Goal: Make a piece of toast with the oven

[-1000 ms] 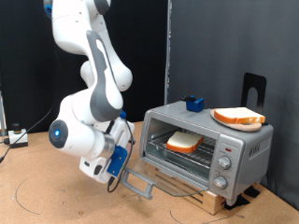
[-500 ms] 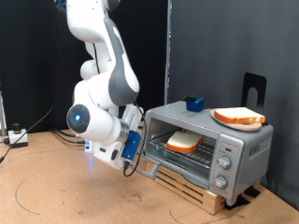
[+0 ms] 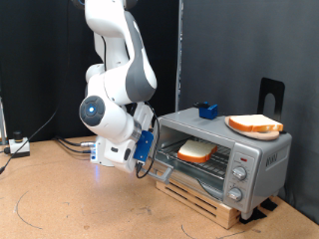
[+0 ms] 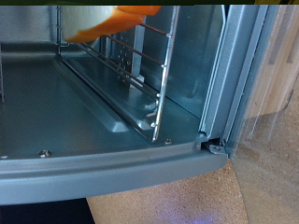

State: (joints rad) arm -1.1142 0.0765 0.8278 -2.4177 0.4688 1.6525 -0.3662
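— Left of the oven (image 3: 224, 154), mid-frame in the exterior view, what has changed?

— A second ago the arm was lower and further left, with the door lying open and flat near the gripper (image 3: 146, 159). Now the arm has risen and moved right, up against the oven's lower left front corner, and the flat door no longer shows stretched out in front. I read that as the door being swung upward, though its exact angle is hard to make out.

— And the bread?

— One piece of toast (image 3: 195, 151) lies on the wire rack (image 4: 140, 51) inside the oven; it shows in the wrist view too, as an orange-brown edge at the upper middle (image 4: 112, 21). A second slice (image 3: 255, 124) sits on top of the oven at the right, beside a small blue object (image 3: 207, 110). So the loading looks done.

— The fingers?

— I cannot tell how far apart they are. They do not show in the wrist view, which looks into the oven's interior over its front sill, and the exterior view hides them. Nothing visible between them.

— The base?

— A wooden pallet (image 3: 214, 204) on the table (image 3: 60, 209).
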